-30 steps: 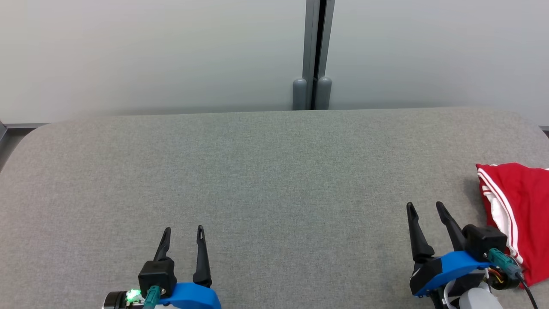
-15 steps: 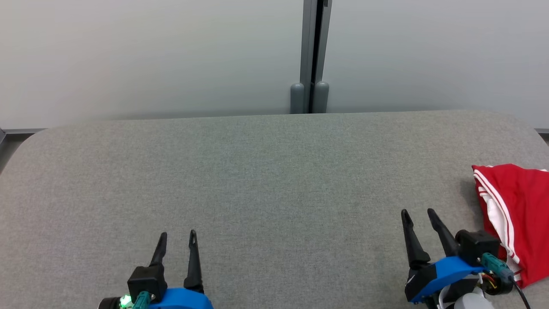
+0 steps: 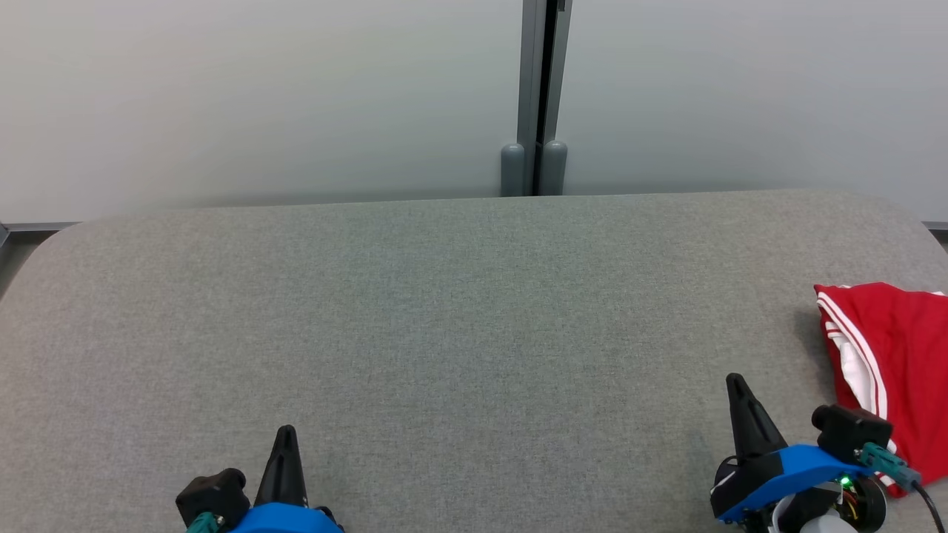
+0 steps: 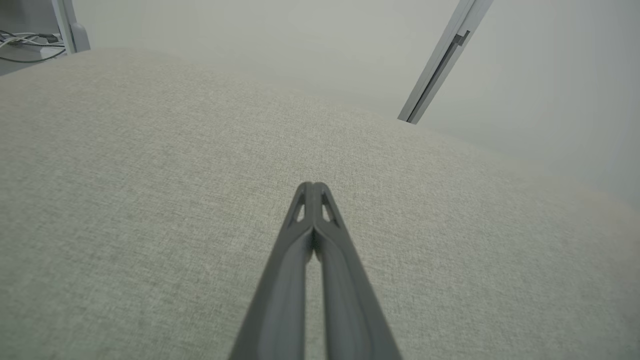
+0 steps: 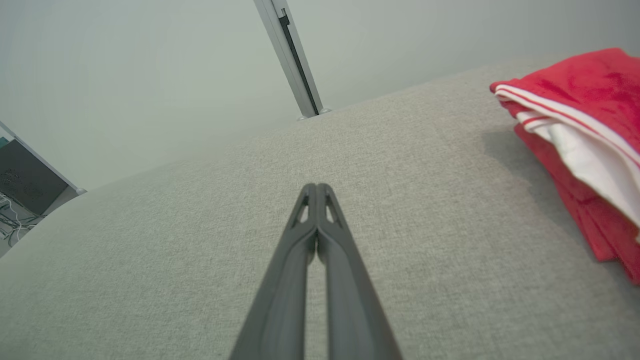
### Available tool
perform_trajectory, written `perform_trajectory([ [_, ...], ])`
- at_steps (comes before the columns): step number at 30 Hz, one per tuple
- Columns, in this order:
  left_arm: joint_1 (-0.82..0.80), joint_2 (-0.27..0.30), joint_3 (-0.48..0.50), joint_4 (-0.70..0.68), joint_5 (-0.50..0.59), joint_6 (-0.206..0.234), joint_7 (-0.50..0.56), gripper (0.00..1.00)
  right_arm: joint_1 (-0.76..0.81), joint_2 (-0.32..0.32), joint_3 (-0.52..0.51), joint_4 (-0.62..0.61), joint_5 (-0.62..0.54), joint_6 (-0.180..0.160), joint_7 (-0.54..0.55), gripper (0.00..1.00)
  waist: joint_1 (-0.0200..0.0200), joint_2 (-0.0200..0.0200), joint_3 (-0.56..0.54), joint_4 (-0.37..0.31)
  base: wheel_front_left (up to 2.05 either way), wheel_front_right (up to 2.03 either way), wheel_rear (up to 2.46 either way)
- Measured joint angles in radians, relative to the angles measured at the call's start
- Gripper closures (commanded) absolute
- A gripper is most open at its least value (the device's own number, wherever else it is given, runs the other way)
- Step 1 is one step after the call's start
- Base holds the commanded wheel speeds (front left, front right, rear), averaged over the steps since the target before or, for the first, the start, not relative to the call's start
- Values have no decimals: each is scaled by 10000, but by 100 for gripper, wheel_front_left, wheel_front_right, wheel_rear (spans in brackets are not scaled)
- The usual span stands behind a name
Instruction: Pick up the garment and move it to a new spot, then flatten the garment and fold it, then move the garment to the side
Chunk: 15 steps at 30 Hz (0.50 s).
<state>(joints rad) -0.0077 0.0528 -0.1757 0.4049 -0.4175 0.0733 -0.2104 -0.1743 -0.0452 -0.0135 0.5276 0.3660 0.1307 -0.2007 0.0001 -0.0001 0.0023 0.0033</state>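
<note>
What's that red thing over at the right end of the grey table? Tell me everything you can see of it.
The garment is red, soft-looking cloth with thin white stripes along an edge and white fabric showing between its layers. It lies folded at the right end of the table, cut off by the head view's edge. The shut right gripper is beside it, apart from it.

We see a table (image 3: 444, 311) covered in matt, rough-woven grey cloth, a soft red cloth garment (image 3: 907, 340) with white trim, and a smooth metal post (image 3: 530, 81).
</note>
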Motion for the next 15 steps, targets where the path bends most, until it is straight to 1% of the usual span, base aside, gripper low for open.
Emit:
perform_trajectory([
  [15,-169,21,489,-311,-2460,-395,612,100,156,0,-178,-610,2518,0,591,100,0,0,1,-4,0,0,0],
])
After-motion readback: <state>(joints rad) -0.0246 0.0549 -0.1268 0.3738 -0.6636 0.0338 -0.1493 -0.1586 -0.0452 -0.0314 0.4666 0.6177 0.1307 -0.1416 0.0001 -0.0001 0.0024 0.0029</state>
